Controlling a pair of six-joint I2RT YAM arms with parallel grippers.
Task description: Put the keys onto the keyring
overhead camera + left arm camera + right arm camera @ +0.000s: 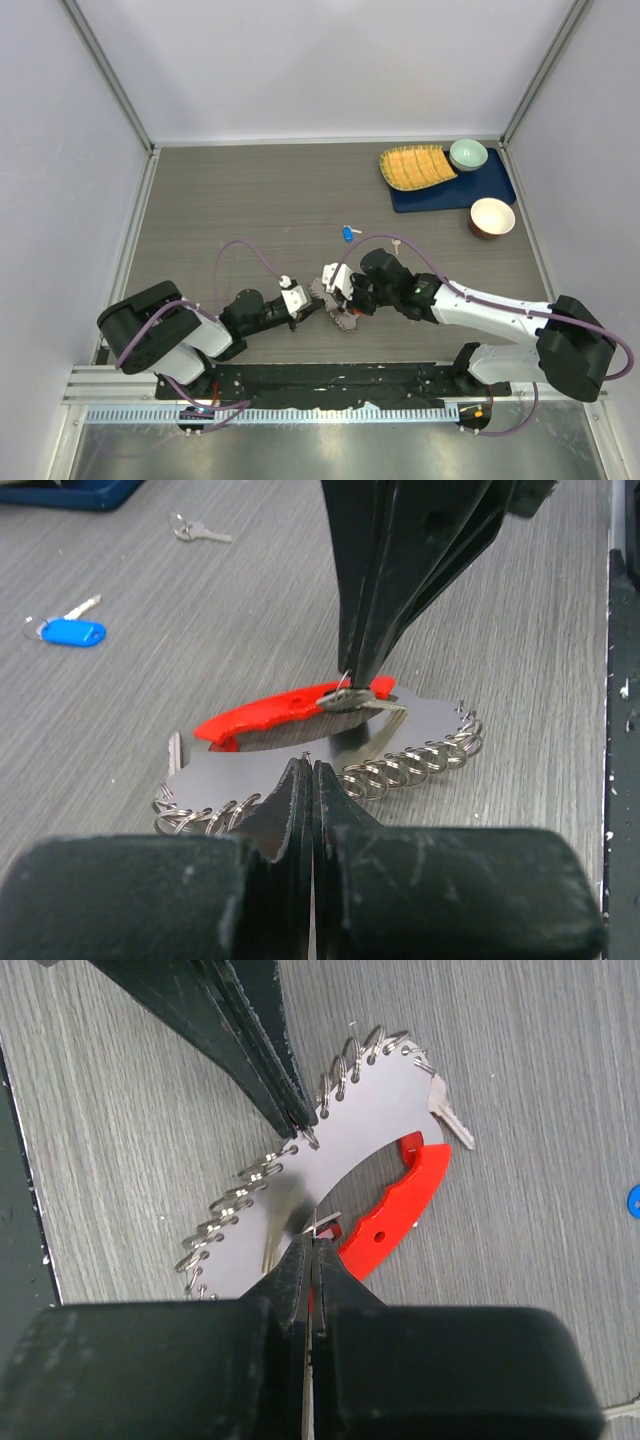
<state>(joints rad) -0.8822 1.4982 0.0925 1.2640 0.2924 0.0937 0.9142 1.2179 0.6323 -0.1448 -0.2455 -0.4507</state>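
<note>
**Item 1.** Keyring (338, 318): a flat silver-grey crescent plate with small wire rings along its outer edge and a long red oblong plastic fob (400, 1205) on its inner side. I see it held up above the grey wood-grain table (250, 190), lower centre of the top view, between both tools. 1 silver key blade (452, 1125) sticks out from under the plate's end, by the fob's tip.

**Item 2.** Left gripper (312, 772): fingers pressed together, pinching the plate's ringed edge.

**Item 3.** Right gripper (312, 1243): fingers pressed together on a small flat silver piece (362, 698) at the plate's inner edge, touching the fob. I cannot tell whether this piece is a key.

**Item 4.** Blue-headed key (348, 233): small, loose on the table at centre frame, above the grippers and apart from the keyring.

**Item 5.** Plain silver key (397, 243): carries a small ring and lies loose, just right of item 4.

**Item 6.** Upper right of the top view:
- 1 dark blue tray (495, 185), carrying 1 yellow woven oblong plate (415, 167) and 1 pale green bowl (468, 154).
- 1 brown bowl with a white inside (491, 216), at the tray's lower right corner.
</note>
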